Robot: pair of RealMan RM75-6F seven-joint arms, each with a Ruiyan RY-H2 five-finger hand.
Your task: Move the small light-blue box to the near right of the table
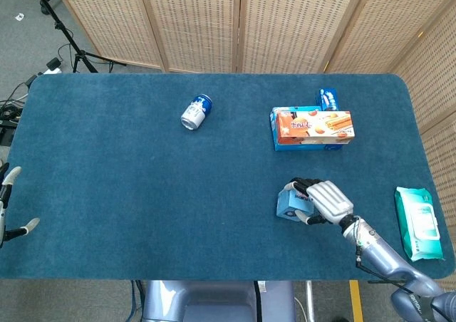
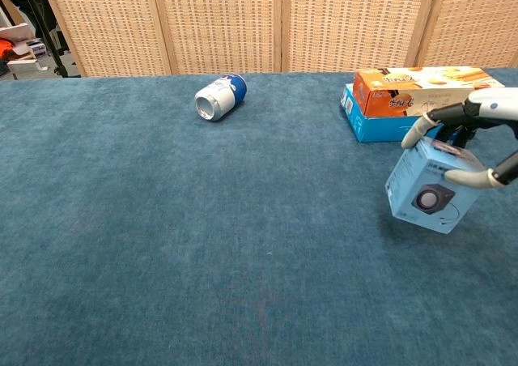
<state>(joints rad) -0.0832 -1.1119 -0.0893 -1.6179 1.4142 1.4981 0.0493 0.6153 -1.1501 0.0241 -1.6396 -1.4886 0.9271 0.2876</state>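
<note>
Table (image 1: 142, 194): blue felt, and we're working the near right part of it. We read the step as lift-and-carry, with the set-down spot further right and nearer the front edge than where the load is now.

Orange biscuit box (image 1: 313, 124) sits on a blue carton (image 1: 308, 145) at the far right, well apart from the work. Green wipes pack (image 1: 416, 222) lies at the right edge, near the likely drop zone, so we should land the load short of it and not nudge it. Soda can (image 1: 197, 112) lies on its side at centre-left, irrelevant to the path.

Right hand (image 1: 324, 201) is clamped on the small light-blue box (image 2: 427, 189): fingers over the top and far side, thumb across the near face. In the chest view the box is tilted, one corner down, and most likely still touches the felt; we can't confirm the contact from the head view.

Advice for the carry:
- Grip sits high on the box, so it can pivot. Keep the squeeze firm and the motion slow.
- Stay low over the felt, so a slip costs little.
- Level the box before touchdown, bottom face flat, then release.
- Sweep right and toward us, away from the cartons.

Left hand (image 1: 8, 208) sits at the left table edge, fingers spread, holding nothing. Leave it parked.
</note>
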